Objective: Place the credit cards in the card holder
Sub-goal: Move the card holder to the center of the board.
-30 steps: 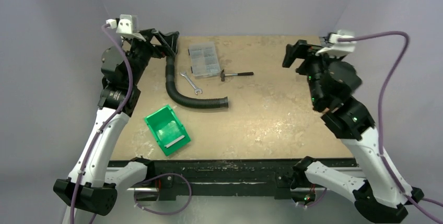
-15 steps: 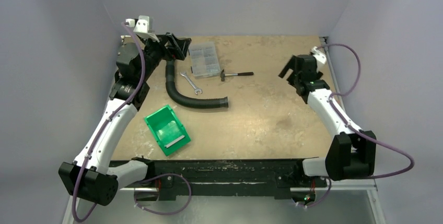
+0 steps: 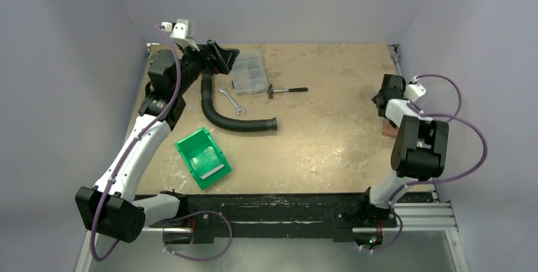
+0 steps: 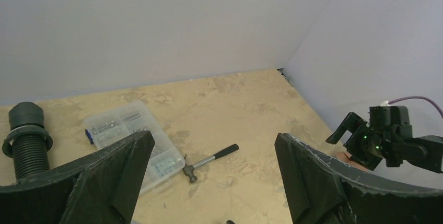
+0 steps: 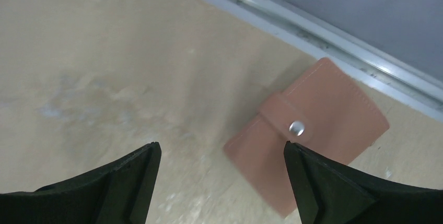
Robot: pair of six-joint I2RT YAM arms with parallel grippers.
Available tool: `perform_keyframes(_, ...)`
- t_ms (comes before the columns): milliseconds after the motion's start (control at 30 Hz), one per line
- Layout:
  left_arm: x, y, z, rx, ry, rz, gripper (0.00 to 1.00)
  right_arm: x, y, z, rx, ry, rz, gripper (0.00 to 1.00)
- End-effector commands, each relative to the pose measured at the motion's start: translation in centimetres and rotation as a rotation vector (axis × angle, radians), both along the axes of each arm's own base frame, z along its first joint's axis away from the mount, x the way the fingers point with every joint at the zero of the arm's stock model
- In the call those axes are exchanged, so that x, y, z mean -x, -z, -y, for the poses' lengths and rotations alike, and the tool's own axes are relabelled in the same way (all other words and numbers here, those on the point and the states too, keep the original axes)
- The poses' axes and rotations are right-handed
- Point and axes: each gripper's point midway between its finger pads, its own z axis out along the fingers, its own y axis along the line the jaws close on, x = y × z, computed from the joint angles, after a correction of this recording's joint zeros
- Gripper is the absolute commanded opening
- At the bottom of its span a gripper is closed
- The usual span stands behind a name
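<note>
Tabletop (image 5: pixel 104 51) card holder (image 5: pixel 318 130) beneath right fingers (image 5: pixel 334 192)

Looks bright and even all over the table (image 3: pixel 330 139), with soft light from above. Leaves only faint, fuzzy shadows beside the black hose (image 3: pixel 219 116) and the green bin (image 3: pixel 190 142). Sharp from the top. A bit smeary in the right wrist view, with a grey shadow beside the card holder (image 5: pixel 318 130) and a tiny white glint on its clasp.

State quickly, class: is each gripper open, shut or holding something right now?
The left gripper: open, holding nothing.
The right gripper: open, holding nothing, above the card holder.
</note>
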Motion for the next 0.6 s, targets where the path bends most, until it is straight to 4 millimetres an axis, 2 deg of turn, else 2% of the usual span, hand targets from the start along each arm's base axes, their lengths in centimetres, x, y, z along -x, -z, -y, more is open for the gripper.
perform_keyframes(0,0.4,-1.6,0.7,0.029,0.034,0.057,0.96,-0.9,-1.0,4.1,0.137,0.04,-0.044,0.99)
perform_keyframes(100,0.4,-1.6,0.8,0.028,0.037,0.055,0.96,-1.2,-0.2,4.6,0.132,0.0,-0.05,0.99)
perform_keyframes(167,0.4,-1.5,0.8,0.03,0.038,0.054,0.96,-1.6,0.3,4.2,0.098,-0.024,-0.058,0.99)
perform_keyframes(333,0.5,-1.6,1.0,0.036,0.049,0.055,0.96,-2.5,2.6,0.6,-0.083,-0.137,-0.053,0.99)
perform_keyframes(433,0.4,-1.5,1.0,0.038,0.049,0.051,0.96,-3.0,2.6,-4.0,-0.156,-0.263,-0.018,0.99)
perform_keyframes(567,0.3,-1.2,1.3,0.044,0.06,0.04,0.96,-3.5,2.4,-14.2,-0.255,-0.527,-0.016,0.99)
